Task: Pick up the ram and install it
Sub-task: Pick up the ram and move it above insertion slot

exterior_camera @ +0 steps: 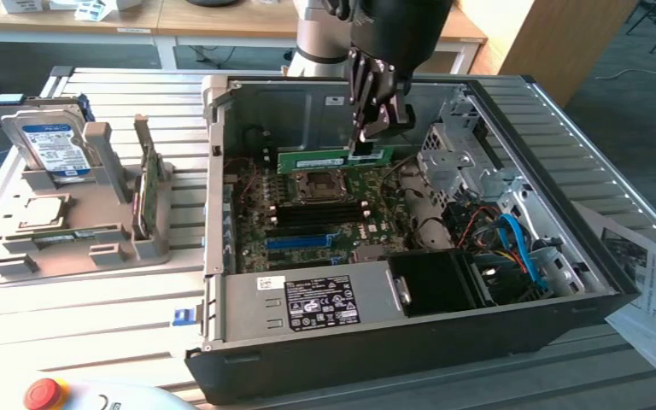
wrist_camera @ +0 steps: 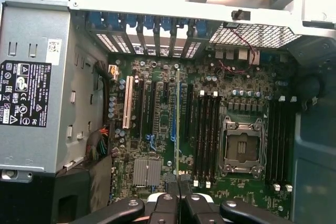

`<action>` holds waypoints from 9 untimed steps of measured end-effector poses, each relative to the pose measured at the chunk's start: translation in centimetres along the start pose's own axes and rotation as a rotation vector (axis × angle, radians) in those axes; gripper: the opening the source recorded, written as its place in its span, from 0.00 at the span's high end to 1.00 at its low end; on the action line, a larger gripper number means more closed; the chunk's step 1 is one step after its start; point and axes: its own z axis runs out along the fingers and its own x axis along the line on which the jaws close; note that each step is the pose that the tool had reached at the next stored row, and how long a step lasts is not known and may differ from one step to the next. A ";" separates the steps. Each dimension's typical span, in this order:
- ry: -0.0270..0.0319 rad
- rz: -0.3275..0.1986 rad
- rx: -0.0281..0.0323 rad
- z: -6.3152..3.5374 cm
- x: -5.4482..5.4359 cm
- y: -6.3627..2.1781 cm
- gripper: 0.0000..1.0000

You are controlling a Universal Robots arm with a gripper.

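The ram is a long, thin green stick, held level by one end over the motherboard inside the open computer case. My gripper comes down from above and is shut on the ram. In the wrist view the ram appears edge-on as a thin line running out from my gripper. It hangs over the board beside the black memory slots. More black slots lie on the other side of the CPU socket.
A grey power supply fills the case's near side, and drive cages and cables crowd the exterior view's right. On a grey holder outside the case stand a hard drive and a green card. A red button sits at the front.
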 end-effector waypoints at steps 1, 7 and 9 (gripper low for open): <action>0.0000 0.000 -0.0001 0.00 0.0 0.00 0.89; 0.0000 0.000 0.0000 0.02 -0.1 -0.07 0.89; -0.0001 0.000 0.0000 0.03 -0.3 -0.15 0.89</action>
